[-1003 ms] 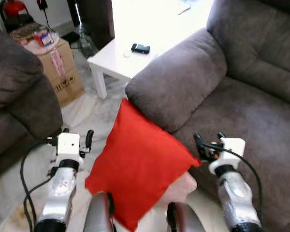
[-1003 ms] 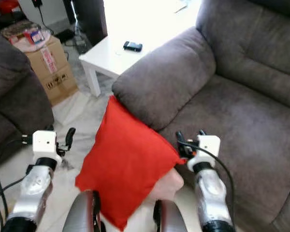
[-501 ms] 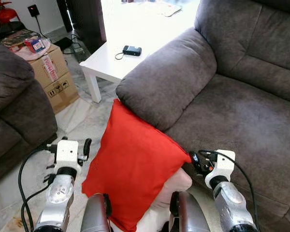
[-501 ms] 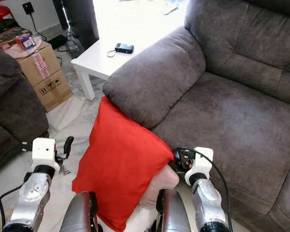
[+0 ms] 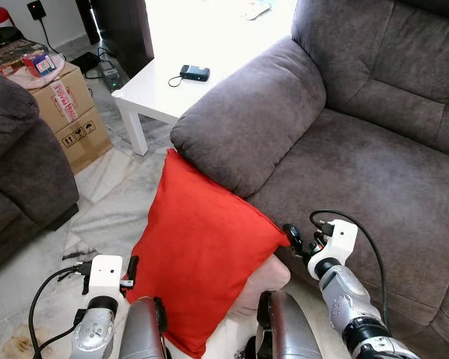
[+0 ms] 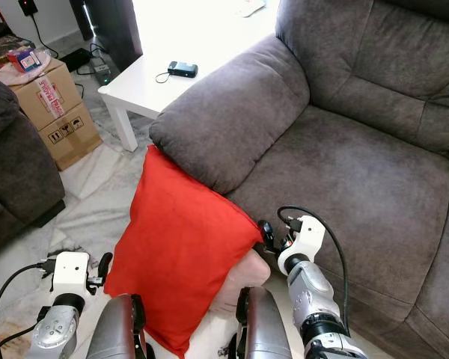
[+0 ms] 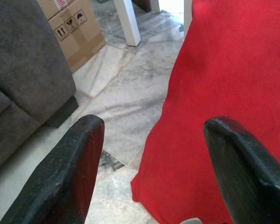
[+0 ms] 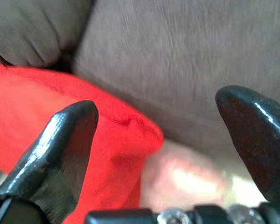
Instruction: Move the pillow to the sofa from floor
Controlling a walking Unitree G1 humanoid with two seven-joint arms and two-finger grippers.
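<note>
A red pillow (image 5: 202, 254) stands on edge on the marble floor, leaning against the front of the grey sofa (image 5: 374, 172) below its armrest (image 5: 247, 120). Low beside the pillow's lower left edge, my left gripper (image 5: 123, 263) is open; in the left wrist view its fingers (image 7: 70, 172) frame the pillow's edge (image 7: 224, 84) and bare floor. My right gripper (image 5: 303, 238) is open at the pillow's right corner, close to the sofa seat front. In the right wrist view the red corner (image 8: 130, 130) lies between the two fingers (image 8: 60, 144).
A pale pink reflection (image 5: 262, 280) lies under the red pillow's right side. A white low table (image 5: 165, 82) with a black device (image 5: 194, 72) stands behind the armrest. A cardboard box (image 5: 67, 112) and a second grey sofa (image 5: 15, 164) are on the left.
The camera has shifted, and both arms sit lower in view. The right gripper has come in to the pillow's right corner. The pillow still leans in the same place.
</note>
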